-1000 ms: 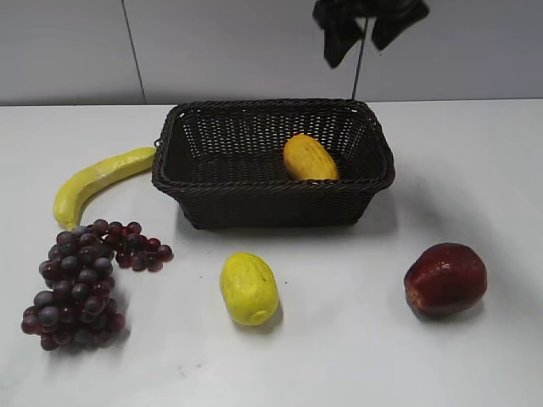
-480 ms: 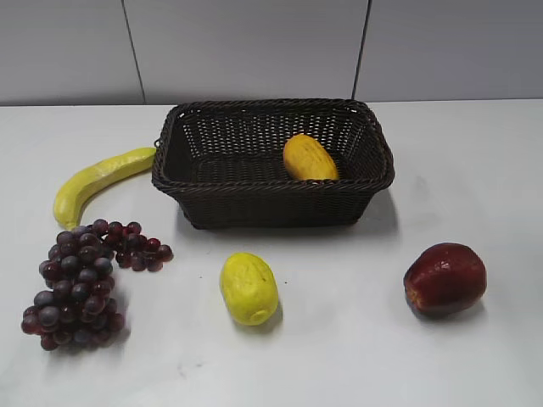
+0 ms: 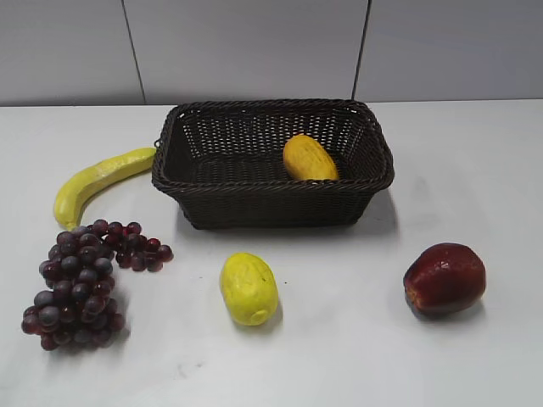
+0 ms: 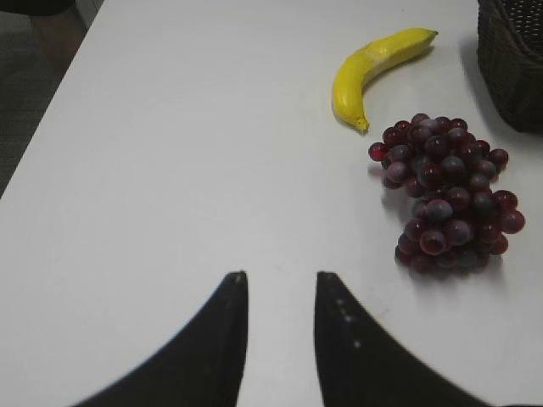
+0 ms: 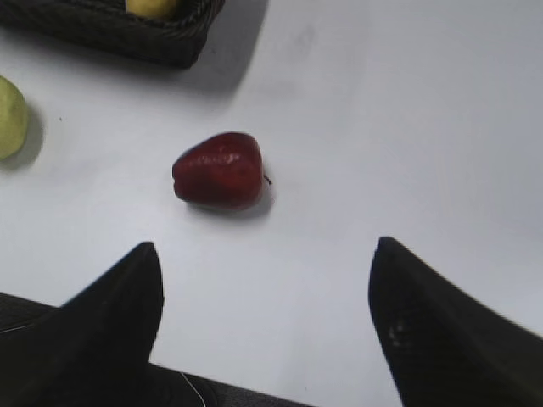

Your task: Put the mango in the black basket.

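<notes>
Evidently the smooth oblong orange-yellow mango [image 3: 310, 158] lies inside the large dark woven wicker basket [image 3: 271, 208], which stands at the middle of the worktop towards its far edge; the fruit rests in the basket's right half against the near wall, long axis running from far-left to near-right. Placement appears complete. The right gripper [image 5: 265, 292] is spread wide and empty above the near right part of the worktop, the mango lying ahead and to its left, beyond a dark red apple [image 5: 219, 169]. The left gripper [image 4: 280, 284], jaws parted narrowly and empty, hangs over the near left area. The right arm is judged the nearer, should any correction be needed.
</notes>
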You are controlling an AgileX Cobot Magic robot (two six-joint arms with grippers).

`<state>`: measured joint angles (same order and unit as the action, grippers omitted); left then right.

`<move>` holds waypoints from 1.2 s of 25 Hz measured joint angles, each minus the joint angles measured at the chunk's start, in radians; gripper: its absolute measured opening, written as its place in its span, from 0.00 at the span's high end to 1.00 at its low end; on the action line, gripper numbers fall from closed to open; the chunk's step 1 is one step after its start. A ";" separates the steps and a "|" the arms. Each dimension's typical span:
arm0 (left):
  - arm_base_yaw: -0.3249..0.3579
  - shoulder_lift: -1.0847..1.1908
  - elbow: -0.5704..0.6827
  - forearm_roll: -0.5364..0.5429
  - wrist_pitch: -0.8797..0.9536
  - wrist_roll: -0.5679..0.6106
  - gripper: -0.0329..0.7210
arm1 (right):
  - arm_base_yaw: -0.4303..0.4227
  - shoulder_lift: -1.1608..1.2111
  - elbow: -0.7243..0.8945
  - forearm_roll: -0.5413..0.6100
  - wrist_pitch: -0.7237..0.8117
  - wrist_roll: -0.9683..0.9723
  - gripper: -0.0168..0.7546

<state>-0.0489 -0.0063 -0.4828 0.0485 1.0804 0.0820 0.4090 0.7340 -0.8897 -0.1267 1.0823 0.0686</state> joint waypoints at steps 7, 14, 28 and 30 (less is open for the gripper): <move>0.000 0.000 0.000 0.000 0.000 0.000 0.69 | 0.000 -0.349 0.269 0.000 -0.007 0.003 0.22; 0.000 0.000 0.000 0.000 0.000 0.000 0.69 | 0.000 -0.478 0.383 0.007 -0.025 -0.005 0.22; 0.000 0.000 0.000 0.000 0.000 0.000 0.69 | 0.000 -0.490 0.385 0.011 -0.030 -0.012 0.22; 0.000 0.000 0.000 0.001 0.000 0.000 0.69 | -0.004 -0.507 0.385 0.012 -0.031 -0.012 0.22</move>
<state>-0.0489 -0.0063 -0.4828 0.0492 1.0804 0.0820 0.4046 0.2266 -0.5051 -0.1146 1.0516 0.0566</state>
